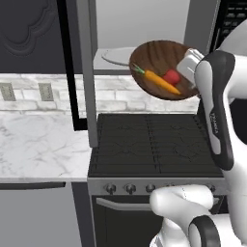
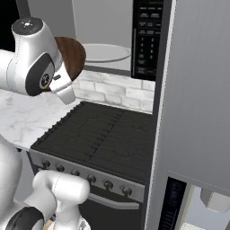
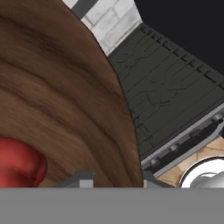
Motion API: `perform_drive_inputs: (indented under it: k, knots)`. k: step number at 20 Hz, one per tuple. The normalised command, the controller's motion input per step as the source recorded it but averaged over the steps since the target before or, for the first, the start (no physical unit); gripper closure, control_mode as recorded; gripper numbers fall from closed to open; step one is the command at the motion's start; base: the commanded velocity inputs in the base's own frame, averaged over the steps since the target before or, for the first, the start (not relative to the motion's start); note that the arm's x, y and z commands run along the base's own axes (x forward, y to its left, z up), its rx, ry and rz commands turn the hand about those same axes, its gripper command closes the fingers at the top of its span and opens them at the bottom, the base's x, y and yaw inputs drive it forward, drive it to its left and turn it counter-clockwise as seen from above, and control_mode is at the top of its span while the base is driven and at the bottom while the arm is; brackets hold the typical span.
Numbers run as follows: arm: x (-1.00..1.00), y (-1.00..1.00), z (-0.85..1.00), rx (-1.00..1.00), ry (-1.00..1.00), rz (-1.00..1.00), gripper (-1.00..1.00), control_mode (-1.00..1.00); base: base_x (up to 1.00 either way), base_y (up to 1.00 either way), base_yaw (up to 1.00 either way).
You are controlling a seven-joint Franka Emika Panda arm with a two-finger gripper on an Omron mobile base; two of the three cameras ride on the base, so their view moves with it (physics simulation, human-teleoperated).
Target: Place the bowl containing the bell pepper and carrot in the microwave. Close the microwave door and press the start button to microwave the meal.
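Bowl [image 1: 161,60] is hanging in the air, upper right of centre in left base view, tilted w/ its inside facing the camera, above the stove [image 1: 154,144] and in front of the open microwave [image 1: 120,29]. Carrot [image 1: 159,81] and bell pepper [image 1: 172,76] are lying inside it, touching, near the lower rim. Claw [image 1: 190,65] is pinching the bowl's right rim. Microwave door [image 1: 84,67] is standing swung open, left of centre. Glass turntable [image 1: 116,55] is sitting inside the cavity. Marble counter [image 1: 43,144] is lying lower left
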Motion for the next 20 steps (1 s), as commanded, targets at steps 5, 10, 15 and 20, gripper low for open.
perform_drive_inputs:
  k: [5,10,15,20]
  knots:
    - [0.21,0.00,0.17,0.20,0.00,-0.10,1.00,-1.00,0.00,0.00,0.00]
    - [0.36,0.00,0.16,0.12,0.00,-0.14,1.00,-1.00,0.00,0.00,0.00]
    - [0.35,0.01,0.13,0.02,0.05,-0.14,1.00,-1.00,0.00,0.00,0.00]
    - [0.38,0.13,0.01,0.00,0.09,-0.09,1.00,-1.00,0.00,0.00,0.00]
